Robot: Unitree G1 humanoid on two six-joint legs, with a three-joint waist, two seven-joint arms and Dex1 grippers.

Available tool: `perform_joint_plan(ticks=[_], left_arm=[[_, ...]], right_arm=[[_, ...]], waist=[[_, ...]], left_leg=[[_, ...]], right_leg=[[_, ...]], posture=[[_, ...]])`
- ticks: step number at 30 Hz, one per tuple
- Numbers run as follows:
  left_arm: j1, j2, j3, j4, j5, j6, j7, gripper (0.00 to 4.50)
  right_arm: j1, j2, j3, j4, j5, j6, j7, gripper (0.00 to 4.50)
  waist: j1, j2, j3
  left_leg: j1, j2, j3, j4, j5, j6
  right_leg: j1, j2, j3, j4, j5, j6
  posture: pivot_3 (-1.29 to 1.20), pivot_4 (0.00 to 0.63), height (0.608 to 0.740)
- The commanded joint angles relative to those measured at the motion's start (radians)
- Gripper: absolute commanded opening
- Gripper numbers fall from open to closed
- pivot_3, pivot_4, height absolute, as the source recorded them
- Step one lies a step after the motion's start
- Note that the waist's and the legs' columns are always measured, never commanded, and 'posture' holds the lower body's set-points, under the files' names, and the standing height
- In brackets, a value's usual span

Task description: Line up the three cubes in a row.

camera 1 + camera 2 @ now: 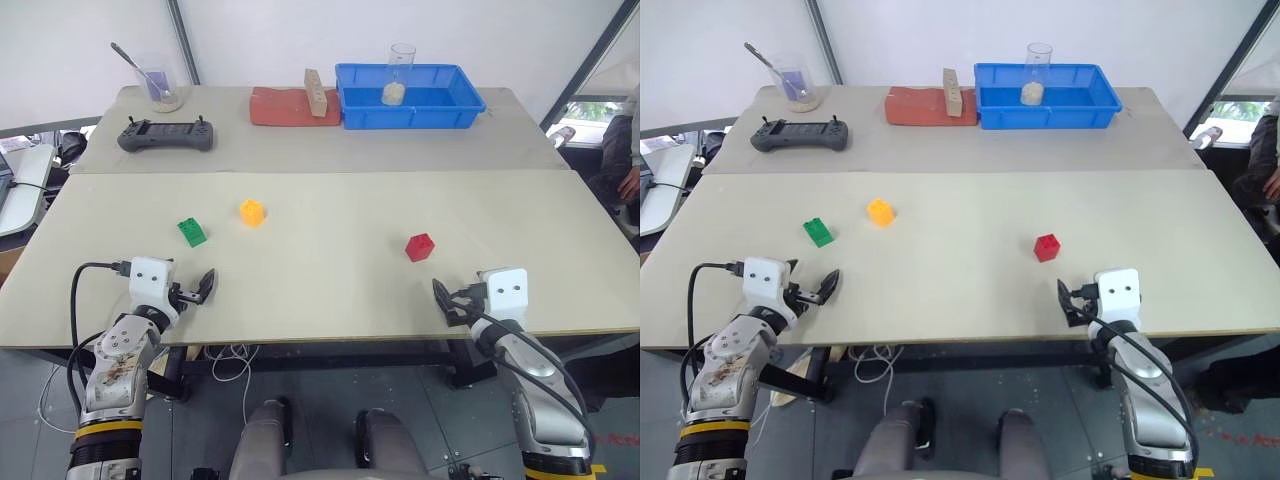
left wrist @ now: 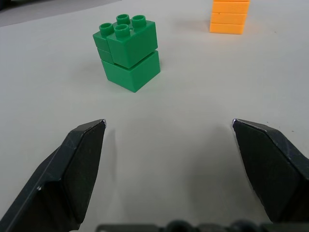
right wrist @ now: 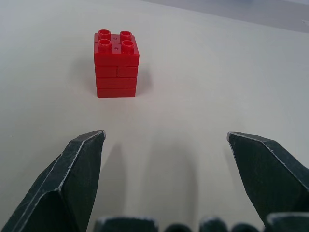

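While both grippers, left (image 1: 198,289) and right (image 1: 449,303), are resting released, the small studded plastic cubes, green (image 1: 192,232), yellow-orange (image 1: 251,212) and red (image 1: 420,246), are standing upright, studs facing up.

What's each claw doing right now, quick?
Left claw: open, empty, short of the green cube.
Right claw: open, empty, short of the red cube.

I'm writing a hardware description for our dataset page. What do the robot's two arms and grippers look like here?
Both arms are silver-grey metal with a yellow-and-black band low down. Each wrist carries a white box with two small dark holes, and a black cable loops from it along the arm. The left gripper and right gripper each have two black, wedge-shaped jaws. The left arm's casing looks scuffed with reddish marks.
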Motion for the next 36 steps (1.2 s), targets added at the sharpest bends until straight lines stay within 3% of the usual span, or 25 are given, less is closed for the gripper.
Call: perform_joint_plan(ticks=[1, 7, 14, 19, 25, 29, 36], left_arm=[[0.018, 0.009, 0.002, -0.03, -0.002, 0.026, 0.003, 4.47], [0.007, 0.023, -0.032, -0.096, -0.046, 0.051, -0.086, 4.47], [-0.08, 0.179, -0.161, -0.329, -0.23, 0.191, -0.449, 4.47], [-0.278, 0.238, -0.272, -0.333, -0.31, 0.258, -0.653, 4.47], [-0.439, 0.186, -0.318, -0.245, -0.314, 0.247, -0.709, 4.47], [-0.434, 0.176, -0.31, -0.24, -0.314, 0.249, -0.709, 4.47], [-0.393, 0.175, -0.289, -0.261, -0.307, 0.247, -0.673, 4.47]], right_arm=[[-0.007, -0.009, -0.02, -0.02, 0.002, -0.017, -0.002, 4.5], [-0.001, -0.031, -0.026, -0.029, 0.007, -0.008, 0.022, 4.5], [-0.034, -0.134, -0.05, -0.05, 0.085, 0.047, 0.144, 4.5], [-0.129, -0.168, -0.024, 0.046, 0.106, 0.049, 0.194, 4.5], [-0.251, -0.11, 0.033, 0.194, 0.084, 0.002, 0.185, 4.5], [-0.321, -0.069, 0.055, 0.275, 0.064, -0.03, 0.165, 4.5], [-0.388, -0.015, 0.084, 0.363, 0.04, -0.078, 0.141, 4.5]], waist=[[0.0, 0.0, 0.0], [0.0, 0.0, 0.0], [-0.001, -0.002, 0.002], [-0.004, -0.003, 0.002], [-0.01, -0.004, 0.002], [-0.016, -0.004, 0.003], [-0.008, -0.005, 0.003]], left_leg=[[0.0, 0.0, 0.0, 0.0, 0.0, 0.0], [0.0, 0.0, 0.0, -0.001, 0.0, 0.0], [-0.004, 0.0, 0.0, -0.001, 0.0, 0.0], [-0.003, -0.001, 0.0, -0.001, 0.0, 0.0], [-0.005, 0.0, -0.002, 0.003, 0.001, 0.001], [-0.005, -0.001, -0.002, 0.005, 0.005, 0.008], [-0.005, -0.001, -0.002, 0.005, 0.002, 0.003]], right_leg=[[0.0, 0.0, 0.0, 0.0, 0.0, 0.0], [0.0, 0.0, 0.0, -0.001, 0.0, 0.0], [-0.002, -0.001, -0.001, -0.001, 0.0, 0.0], [0.0, 0.0, -0.001, -0.002, 0.0, 0.0], [0.002, 0.004, 0.001, 0.0, -0.001, 0.002], [0.001, 0.006, 0.004, 0.001, 0.002, 0.006], [0.001, 0.006, 0.004, 0.002, 0.0, 0.004]], posture=[[0.0, 0.15, 0.74], [0.0, 0.15, 0.74], [0.0, 0.15, 0.74], [0.0, 0.15, 0.74], [0.0, 0.15, 0.74], [0.0, 0.15, 0.74], [0.0, 0.15, 0.74]])
